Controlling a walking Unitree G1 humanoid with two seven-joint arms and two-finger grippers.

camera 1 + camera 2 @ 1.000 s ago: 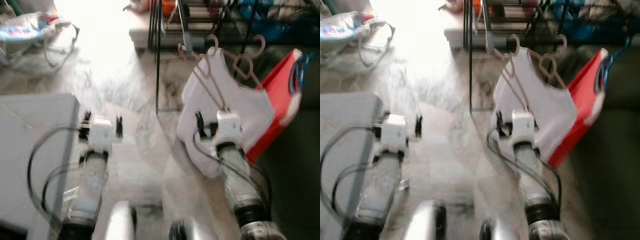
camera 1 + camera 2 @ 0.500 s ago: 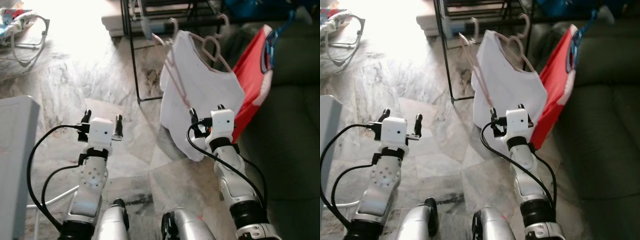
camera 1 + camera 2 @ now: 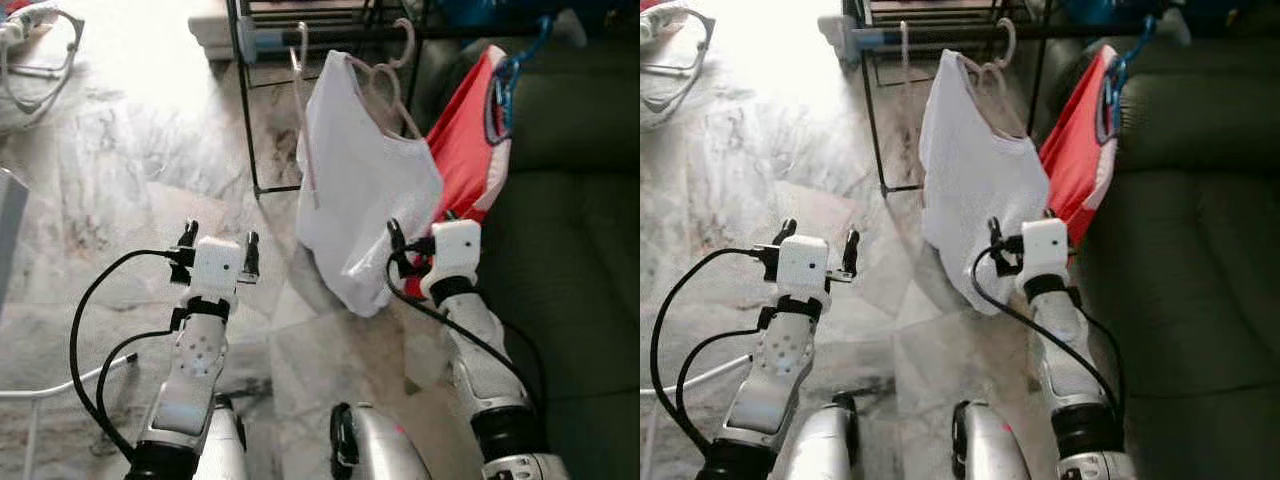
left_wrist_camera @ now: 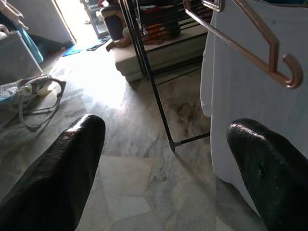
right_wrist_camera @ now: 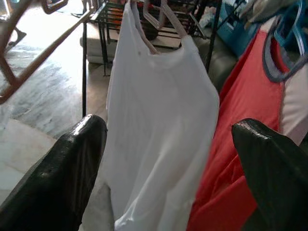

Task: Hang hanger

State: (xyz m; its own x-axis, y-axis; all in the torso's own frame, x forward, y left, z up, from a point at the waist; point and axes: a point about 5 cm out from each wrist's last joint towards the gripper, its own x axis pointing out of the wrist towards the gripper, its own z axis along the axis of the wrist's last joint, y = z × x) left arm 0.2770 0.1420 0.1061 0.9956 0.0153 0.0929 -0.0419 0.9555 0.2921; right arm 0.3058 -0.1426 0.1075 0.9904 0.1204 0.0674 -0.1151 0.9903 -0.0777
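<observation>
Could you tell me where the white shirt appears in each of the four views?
Left eye view: white shirt, upper centre, beside the red garment.
Right eye view: upper centre.
Left wrist view: right edge.
Right wrist view: centre.
Shared landmark: the black rack next to it.

Ahead, a clothes rack standing on the marble floor. Hanging from its rail, side by side: an empty hanger on the left, a hanger carrying a T-shirt in the middle, a second garment on the right. Right of the rack, a sofa. Far left, behind, a baby bouncer. Left gripper well left of the T-shirt; right gripper just before its lower edge, fingers spread apart on both.
</observation>
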